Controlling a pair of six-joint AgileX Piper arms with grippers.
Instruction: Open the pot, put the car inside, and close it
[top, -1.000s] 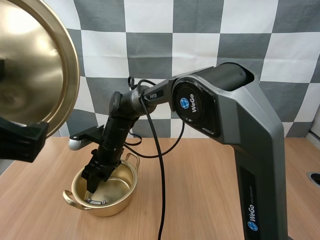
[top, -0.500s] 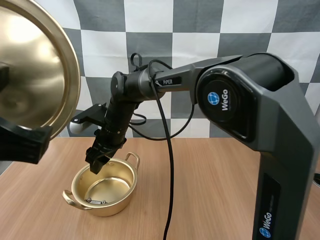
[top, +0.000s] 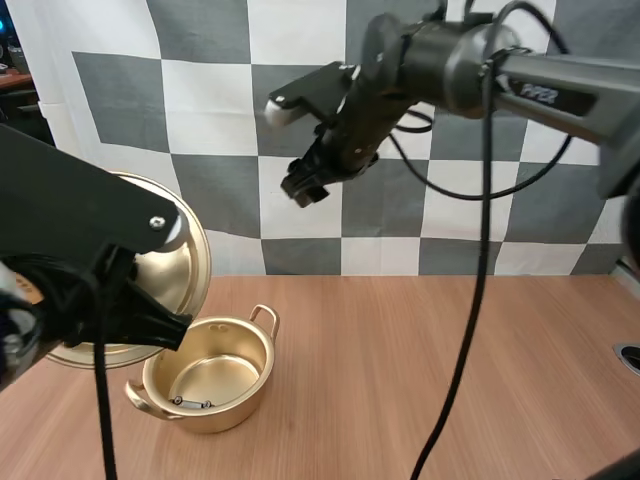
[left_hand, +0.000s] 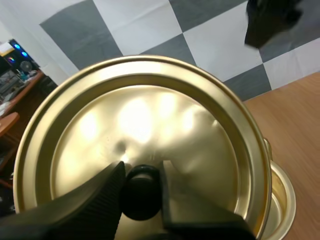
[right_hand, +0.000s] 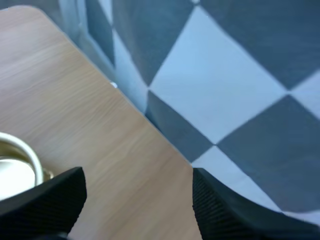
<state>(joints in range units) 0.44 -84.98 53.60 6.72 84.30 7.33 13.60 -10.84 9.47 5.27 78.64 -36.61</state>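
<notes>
An open gold pot (top: 228, 398) with two loop handles stands on a wooden table (top: 430, 360), towards its left side in the high view. Inside it, on the floor close to the near wall, lies a small dark thing, the car (top: 190, 403), too small to make out in detail. The pot's gold lid (top: 188, 262) is off and held on a slant just above and to the left of the pot, its knob side facing the high camera; whether its lower edge touches the pot's rim cannot be told. The left gripper (left_hand: 141, 170) holds the lid: in the left wrist view its two black fingers (left_hand: 100, 197) pinch the lid's round black knob (left_hand: 140, 197) between them, and part of the pot's rim shows past the lid's edge. The left arm (top: 80, 215) crosses in front of much of the lid in the high view. The right gripper (top: 303, 188) hangs high above the table, well apart from the pot and holding nothing. In the right wrist view its fingers (right_hand: 45, 200) stand wide apart, with bare table between them and a curve of the pot's rim beside one finger.
</notes>
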